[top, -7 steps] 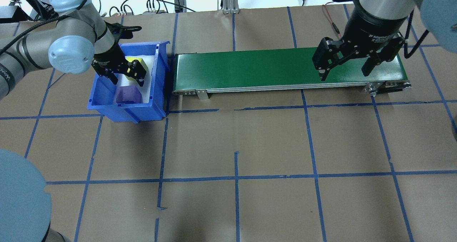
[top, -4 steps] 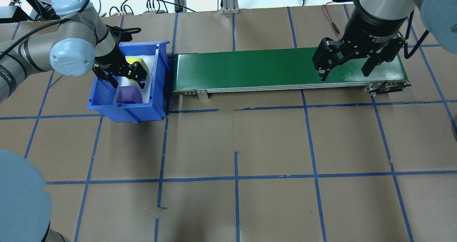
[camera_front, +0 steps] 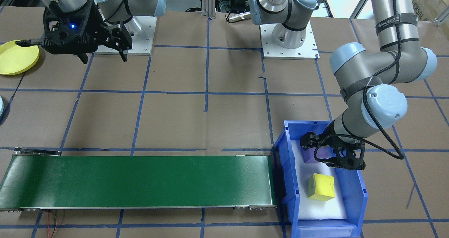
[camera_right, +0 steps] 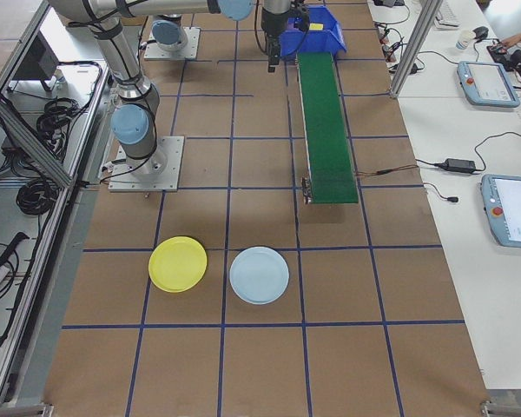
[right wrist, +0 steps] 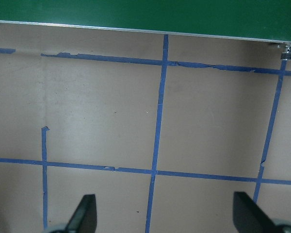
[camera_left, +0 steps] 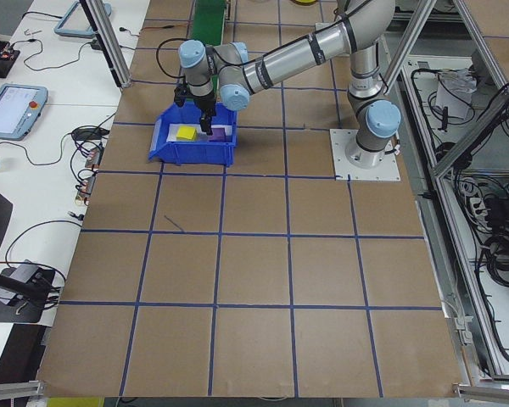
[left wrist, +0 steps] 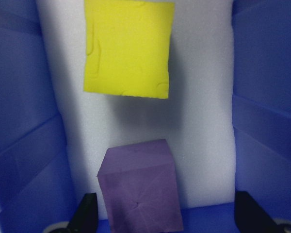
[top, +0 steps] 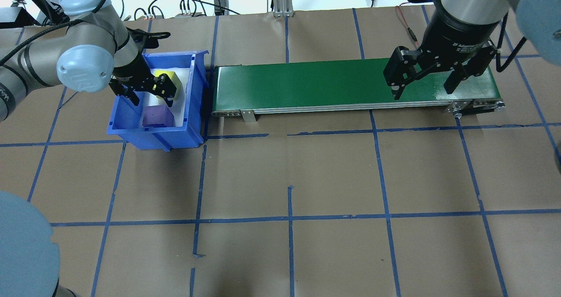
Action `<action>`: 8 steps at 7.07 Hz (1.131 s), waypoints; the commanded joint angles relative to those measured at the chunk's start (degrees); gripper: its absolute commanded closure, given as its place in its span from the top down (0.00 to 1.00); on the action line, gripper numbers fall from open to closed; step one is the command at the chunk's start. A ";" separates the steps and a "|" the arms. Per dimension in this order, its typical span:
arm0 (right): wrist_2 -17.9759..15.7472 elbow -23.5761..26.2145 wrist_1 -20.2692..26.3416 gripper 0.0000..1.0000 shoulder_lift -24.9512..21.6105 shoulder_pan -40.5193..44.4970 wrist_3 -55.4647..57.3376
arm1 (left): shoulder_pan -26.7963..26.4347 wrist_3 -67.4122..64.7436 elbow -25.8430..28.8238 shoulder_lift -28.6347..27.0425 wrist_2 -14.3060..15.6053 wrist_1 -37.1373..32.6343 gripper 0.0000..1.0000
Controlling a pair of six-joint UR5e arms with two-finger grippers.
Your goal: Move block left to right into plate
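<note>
1. Purple block (left wrist: 139, 189): in the blue bin (camera_front: 359, 190), on its white foam liner, at the bin's end nearer the robot's base. The left gripper (left wrist: 165, 221) hangs directly over it, jaws spread wide, one to each side, not touching it.
2. Yellow block (camera_front: 321, 186): same bin, apart from the purple block, toward the bin's far end.
3. Blue bin: at the surface's left end, its side just beside the end of the green conveyor belt (top: 350, 84).
4. Yellow plate (camera_right: 178, 263): on the surface's right part, well apart from the bin; a light blue plate (camera_right: 259, 274) lies just beside it.
5. Right gripper (top: 424, 84): above the bare table beside the conveyor, jaws apart, holding nothing; from the overhead view it seems clear of the belt, though height is hard to judge.
</note>
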 commanded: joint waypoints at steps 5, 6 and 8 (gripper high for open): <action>0.00 0.06 0.00 1.00 -0.02 0.00 0.00 | 0.00 -0.27 -1.66 -1.02 0.47 0.53 0.99; 0.00 0.15 0.00 1.00 -0.02 0.09 0.00 | 0.09 -0.27 -1.74 -1.02 0.55 0.53 0.98; 0.00 0.15 0.00 1.00 -0.02 0.00 0.00 | 0.09 -0.36 -1.92 -1.11 0.55 0.53 0.98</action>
